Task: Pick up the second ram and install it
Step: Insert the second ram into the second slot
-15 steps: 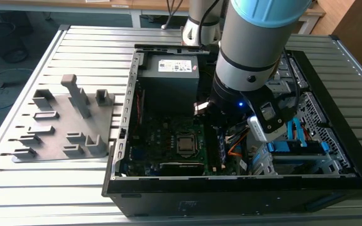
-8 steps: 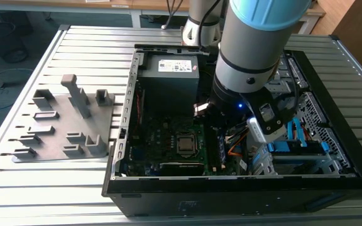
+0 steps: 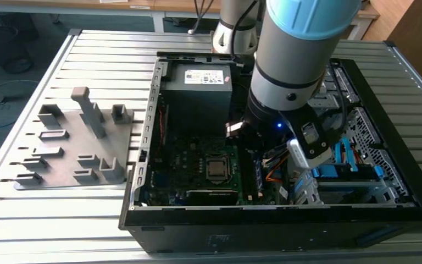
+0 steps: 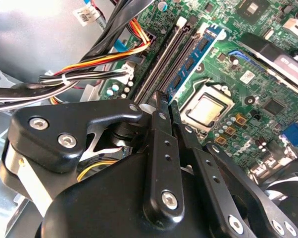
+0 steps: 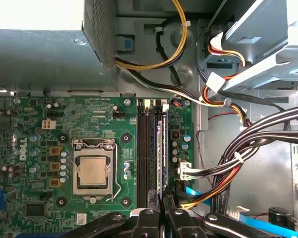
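- Looking into the open computer case (image 3: pixel 284 212) on the slatted worktop (image 3: pixel 64 231), we see the arm (image 3: pixel 299 60) reaching down over the green board (image 5: pixel 89 124).
- The gripper (image 4: pixel 165 101) has its fingers (image 4: pixel 159 124) drawn narrow, tips just above the memory slots (image 5: pixel 145 148).
- We see one ram stick (image 4: pixel 196 52) seated in a slot beside the processor socket (image 5: pixel 93 171); whether it is the second ram we cannot tell.
- At the exterior view's left, the grey holder tray (image 3: pixel 75 148) lies on the worktop, well apart from the gripper.
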### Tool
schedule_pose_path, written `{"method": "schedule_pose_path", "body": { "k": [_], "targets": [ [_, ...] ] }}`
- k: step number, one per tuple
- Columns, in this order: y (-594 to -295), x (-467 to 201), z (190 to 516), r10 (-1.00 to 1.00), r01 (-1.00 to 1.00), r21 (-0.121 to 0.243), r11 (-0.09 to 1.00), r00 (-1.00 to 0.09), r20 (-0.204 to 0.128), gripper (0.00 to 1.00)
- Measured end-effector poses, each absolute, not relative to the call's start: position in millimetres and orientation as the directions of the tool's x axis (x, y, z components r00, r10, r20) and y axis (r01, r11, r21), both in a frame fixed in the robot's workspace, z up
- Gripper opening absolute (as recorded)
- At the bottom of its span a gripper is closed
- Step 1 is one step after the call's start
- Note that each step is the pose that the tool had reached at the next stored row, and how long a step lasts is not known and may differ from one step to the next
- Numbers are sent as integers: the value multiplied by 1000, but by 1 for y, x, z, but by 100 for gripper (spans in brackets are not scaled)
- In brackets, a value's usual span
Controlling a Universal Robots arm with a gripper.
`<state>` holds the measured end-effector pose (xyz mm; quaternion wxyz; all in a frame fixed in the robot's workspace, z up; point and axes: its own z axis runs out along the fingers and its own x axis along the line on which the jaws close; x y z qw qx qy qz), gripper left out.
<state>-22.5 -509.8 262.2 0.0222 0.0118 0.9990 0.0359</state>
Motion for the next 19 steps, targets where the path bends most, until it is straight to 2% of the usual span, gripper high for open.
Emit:
{"method": "schedule_pose_path", "body": {
  "k": [19],
  "targets": [
    [-505,-20,250,25,22,72,997,-999,-44,14]
  ]
}}
